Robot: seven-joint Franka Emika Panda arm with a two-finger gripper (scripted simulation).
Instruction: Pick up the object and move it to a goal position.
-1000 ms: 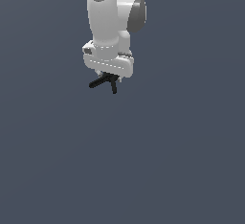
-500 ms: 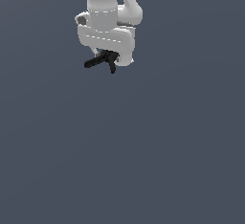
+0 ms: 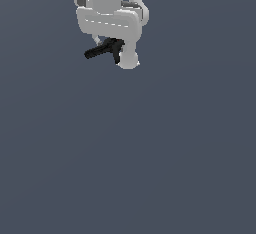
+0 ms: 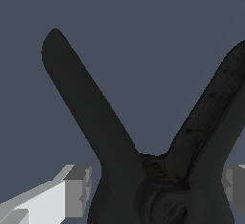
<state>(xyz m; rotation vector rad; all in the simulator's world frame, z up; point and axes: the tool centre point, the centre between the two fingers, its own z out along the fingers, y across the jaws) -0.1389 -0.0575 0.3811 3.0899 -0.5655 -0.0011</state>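
My claw (image 3: 116, 48) is clenched on the black forked object (image 3: 104, 49), which hangs under my white hand near the upper edge of the exterior view, a little toward that view's left of centre. One thin limb of the object pokes out sideways toward the exterior view's left, clear of my hand's outline; a shorter limb points downward beside a rounded white part of my arm behind the hand. In the wrist view the same object (image 4: 143, 170) fills most of the picture: two matte black limbs splay apart like a V from a thick joint, and my pale finger pads (image 4: 79, 191) stand on either side of that joint, one pad just beside the black body, the other only partly visible at the picture's edge. I cannot tell from either view exactly how much pad surface touches the joint. Around me everything is a flat, uniform dark blue-grey surface; below my hand and to both sides in the exterior view it runs on unbroken to the picture's borders, with no seam, wall or rim showing anywhere.
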